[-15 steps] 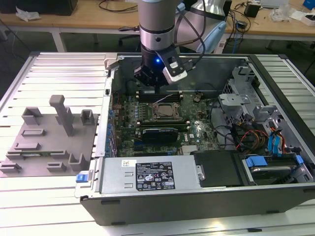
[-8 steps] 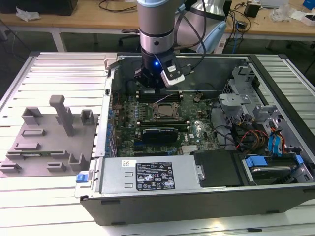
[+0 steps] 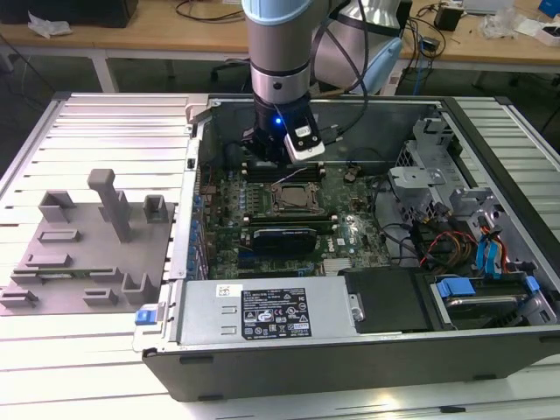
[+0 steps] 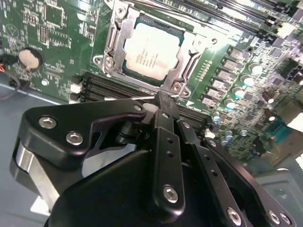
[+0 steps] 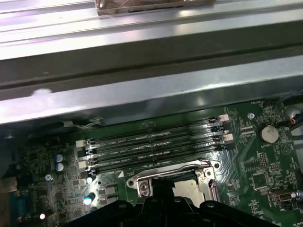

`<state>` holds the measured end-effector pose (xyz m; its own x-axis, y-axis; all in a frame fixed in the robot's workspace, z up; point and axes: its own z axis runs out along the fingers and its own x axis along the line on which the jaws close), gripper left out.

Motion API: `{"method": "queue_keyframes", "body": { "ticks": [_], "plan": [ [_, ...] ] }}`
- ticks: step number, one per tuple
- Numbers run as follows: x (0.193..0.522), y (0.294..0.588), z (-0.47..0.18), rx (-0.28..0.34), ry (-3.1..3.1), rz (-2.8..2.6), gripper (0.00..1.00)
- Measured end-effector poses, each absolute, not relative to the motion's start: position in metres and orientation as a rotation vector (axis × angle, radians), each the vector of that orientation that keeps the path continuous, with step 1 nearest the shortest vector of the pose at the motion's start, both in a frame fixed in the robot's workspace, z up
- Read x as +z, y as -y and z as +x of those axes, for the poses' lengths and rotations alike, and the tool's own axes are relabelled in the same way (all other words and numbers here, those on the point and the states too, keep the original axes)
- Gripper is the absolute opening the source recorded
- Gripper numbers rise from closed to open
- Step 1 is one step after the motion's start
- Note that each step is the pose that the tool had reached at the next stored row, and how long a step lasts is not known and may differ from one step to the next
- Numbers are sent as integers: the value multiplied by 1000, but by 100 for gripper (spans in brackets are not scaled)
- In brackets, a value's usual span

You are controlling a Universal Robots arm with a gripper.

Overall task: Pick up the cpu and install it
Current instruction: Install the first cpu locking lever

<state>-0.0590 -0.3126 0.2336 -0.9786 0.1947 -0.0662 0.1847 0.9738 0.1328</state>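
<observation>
From my remote station, I see the arm's gripper (image 3: 282, 162) hanging inside an open computer case (image 3: 350, 350), just above the motherboard (image 4: 57, 42), its fingers (image 4: 163, 101) clenched together and holding nothing. The cpu (image 4: 150, 51) sits seated in its socket frame (image 4: 113, 52), silver top up, just beyond the fingertips in the second wrist view. The case lies on a ribbed metal desk (image 3: 96, 118) beside a grey fixture plate (image 3: 87, 254), with wooden workbenches (image 3: 157, 35) and cables behind.

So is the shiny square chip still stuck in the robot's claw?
No, in the second wrist view the cpu lies in its socket frame, apart from the gripper.
</observation>
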Motion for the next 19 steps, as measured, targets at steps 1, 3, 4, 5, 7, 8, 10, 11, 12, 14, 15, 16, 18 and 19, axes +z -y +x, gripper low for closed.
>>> {"method": "queue_keyframes", "body": {
  "ticks": [1, 3, 4, 5, 7, 8, 10, 11, 12, 14, 15, 16, 18, 19],
  "plan": [
    [233, 312, -58, 193, -3041, 301, 11],
    [231, 310, -57, 193, -3039, 320, 11],
    [230, 309, -57, 192, -3038, 325, 11],
    [229, 308, -56, 192, -3037, 333, 11],
    [227, 303, -55, 191, -3035, 346, 11],
    [227, 301, -55, 191, -3034, 350, 11],
    [226, 297, -54, 191, -3033, 359, 11],
    [225, 296, -54, 191, -3032, 362, 11],
    [225, 295, -53, 190, -3032, 365, 11],
    [224, 294, -52, 190, -3031, 371, 11],
    [223, 294, -50, 190, -3030, 376, 11],
    [222, 294, -49, 190, -3030, 379, 11],
    [221, 294, -46, 190, -3029, 383, 11],
    [220, 294, -43, 189, -3029, 385, 11]
  ]
}}
